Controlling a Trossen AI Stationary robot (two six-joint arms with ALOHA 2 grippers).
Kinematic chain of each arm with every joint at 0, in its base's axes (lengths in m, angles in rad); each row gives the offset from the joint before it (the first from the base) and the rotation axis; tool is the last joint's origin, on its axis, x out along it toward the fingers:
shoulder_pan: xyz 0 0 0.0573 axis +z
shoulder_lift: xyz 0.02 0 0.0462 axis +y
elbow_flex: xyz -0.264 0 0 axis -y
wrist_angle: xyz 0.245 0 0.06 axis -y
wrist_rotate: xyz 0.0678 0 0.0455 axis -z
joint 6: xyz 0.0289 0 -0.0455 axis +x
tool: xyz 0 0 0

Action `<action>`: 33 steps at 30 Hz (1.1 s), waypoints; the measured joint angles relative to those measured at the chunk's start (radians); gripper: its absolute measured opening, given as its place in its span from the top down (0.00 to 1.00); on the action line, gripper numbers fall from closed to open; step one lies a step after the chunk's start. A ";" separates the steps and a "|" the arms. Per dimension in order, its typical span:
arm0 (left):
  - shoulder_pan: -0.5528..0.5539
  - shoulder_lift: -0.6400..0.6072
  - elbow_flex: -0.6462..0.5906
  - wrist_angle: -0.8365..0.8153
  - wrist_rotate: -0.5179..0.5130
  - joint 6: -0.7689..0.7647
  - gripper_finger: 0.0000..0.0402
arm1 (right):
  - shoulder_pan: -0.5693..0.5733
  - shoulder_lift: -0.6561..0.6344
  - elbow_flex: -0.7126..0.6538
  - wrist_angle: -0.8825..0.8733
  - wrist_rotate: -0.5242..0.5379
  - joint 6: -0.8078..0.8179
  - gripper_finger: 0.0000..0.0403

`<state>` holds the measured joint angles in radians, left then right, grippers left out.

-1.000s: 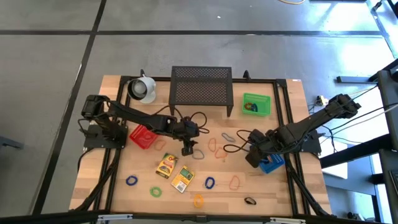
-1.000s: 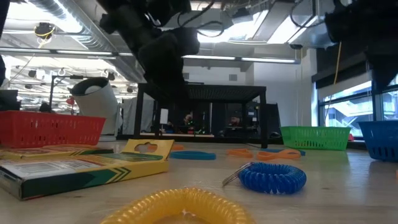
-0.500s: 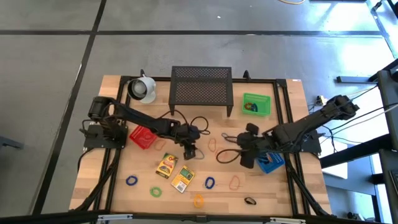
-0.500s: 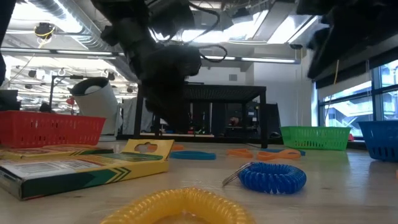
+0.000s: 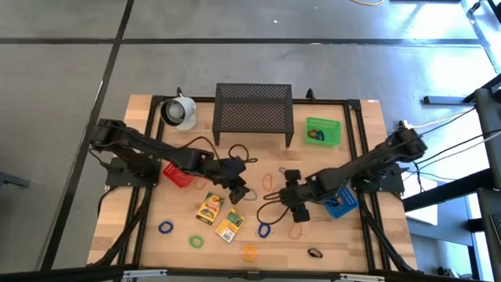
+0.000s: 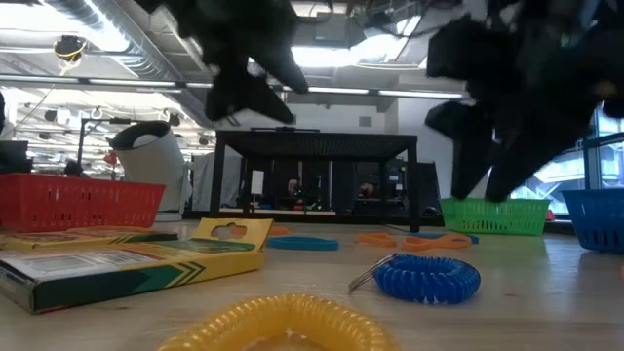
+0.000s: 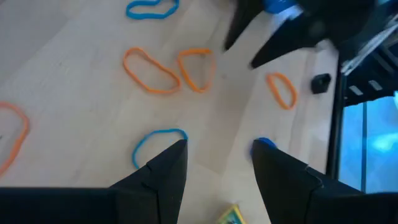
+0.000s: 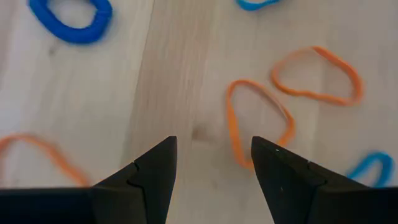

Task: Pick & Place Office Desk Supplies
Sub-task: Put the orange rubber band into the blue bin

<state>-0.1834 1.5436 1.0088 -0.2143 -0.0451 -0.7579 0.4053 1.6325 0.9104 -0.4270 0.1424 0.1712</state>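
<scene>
The left gripper [image 7: 214, 165] hangs open and empty above the tabletop [image 5: 344, 235], over a blue loop [image 7: 155, 144]. The right gripper [image 8: 214, 163] is likewise spread, holding nothing, above an orange loop [image 8: 258, 121]; two yellow packets [image 5: 219, 217] lie nearby.

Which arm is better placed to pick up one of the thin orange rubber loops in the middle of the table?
Probably the right. The right gripper is open, with a thin orange rubber loop just ahead of it. The left gripper, also open, faces a thin blue loop instead.
</scene>
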 joint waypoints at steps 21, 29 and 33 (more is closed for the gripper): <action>-0.119 -0.060 0.000 0.005 -0.147 -0.067 0.56 | -0.050 0.157 0.003 0.080 0.009 0.166 0.80; -0.116 -0.060 0.000 0.000 -0.147 -0.027 0.56 | -0.048 0.147 0.012 0.071 0.003 0.320 0.97; -0.116 -0.060 0.000 -0.005 -0.148 -0.001 0.56 | -0.031 0.085 0.029 0.046 0.028 0.354 0.99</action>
<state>-0.2993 1.4837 1.0088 -0.2192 -0.1930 -0.7587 0.3745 1.7176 0.9392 -0.3810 0.1702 0.5251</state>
